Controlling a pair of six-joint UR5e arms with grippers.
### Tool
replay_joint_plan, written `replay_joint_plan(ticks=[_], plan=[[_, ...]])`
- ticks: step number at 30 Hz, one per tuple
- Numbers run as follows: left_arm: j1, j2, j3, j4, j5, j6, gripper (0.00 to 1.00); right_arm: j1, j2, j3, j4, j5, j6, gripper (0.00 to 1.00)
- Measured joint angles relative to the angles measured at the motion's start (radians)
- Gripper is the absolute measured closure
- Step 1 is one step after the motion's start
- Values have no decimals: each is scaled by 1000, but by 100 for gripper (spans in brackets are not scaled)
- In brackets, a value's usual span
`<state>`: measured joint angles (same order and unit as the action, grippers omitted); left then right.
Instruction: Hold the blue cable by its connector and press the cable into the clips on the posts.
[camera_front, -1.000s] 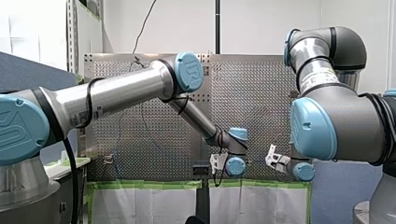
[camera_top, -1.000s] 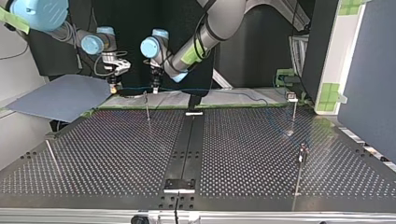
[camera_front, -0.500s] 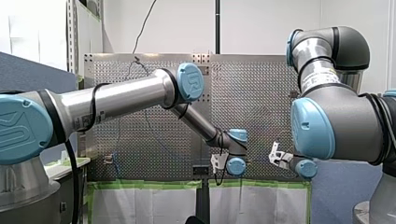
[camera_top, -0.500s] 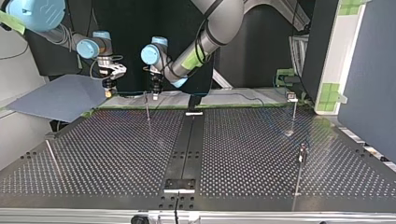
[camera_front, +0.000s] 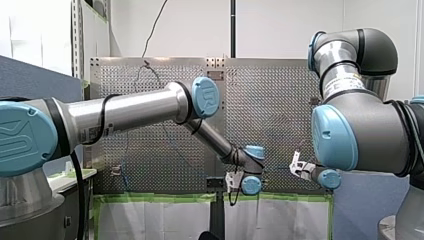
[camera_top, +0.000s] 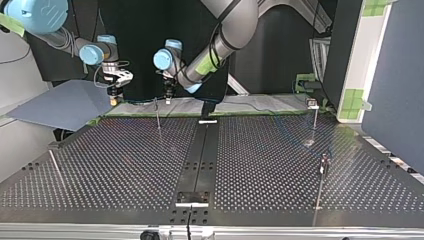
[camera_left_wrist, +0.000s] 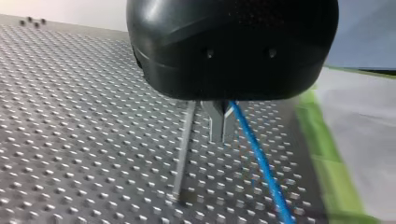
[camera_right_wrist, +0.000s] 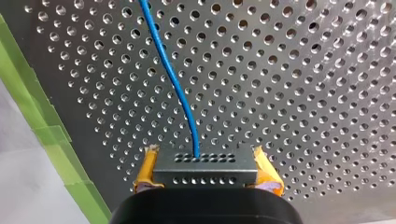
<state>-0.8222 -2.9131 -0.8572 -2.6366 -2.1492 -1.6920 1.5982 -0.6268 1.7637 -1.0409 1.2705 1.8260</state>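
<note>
1. The right gripper (camera_right_wrist: 204, 156) has its yellow pads (camera_right_wrist: 145, 170) clamped on both ends of the grey connector (camera_right_wrist: 205, 170), so you've got a solid hold there. The blue cable (camera_right_wrist: 175, 79) leaves the connector's middle and runs ahead over the perforated table (camera_right_wrist: 303, 93).
2. On the left gripper (camera_left_wrist: 220, 135), the metal fingers (camera_left_wrist: 215, 123) are squeezed nearly together and the cable passes right against one of them. You can't tell if it's actually pinched. A thin post (camera_left_wrist: 183, 154) stands just beside.
3. In the top view both grippers point straight down at the table's far edge, near each other. The post sits between them, closer to the left one.
4. The left arm (camera_top: 220, 40) slants down from the top edge. The right arm (camera_top: 60, 35) comes in from the view's upper left corner.
</note>
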Motion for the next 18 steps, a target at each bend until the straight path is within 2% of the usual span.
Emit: replay_joint_plan(ticks=[6,18], plan=[[11,-2,-28,-1,6,0,100,2,1,-6,-1,1,1,100],[36,-2,-2,-10,20,0,100,2,3,-21,-1,2,5,100]])
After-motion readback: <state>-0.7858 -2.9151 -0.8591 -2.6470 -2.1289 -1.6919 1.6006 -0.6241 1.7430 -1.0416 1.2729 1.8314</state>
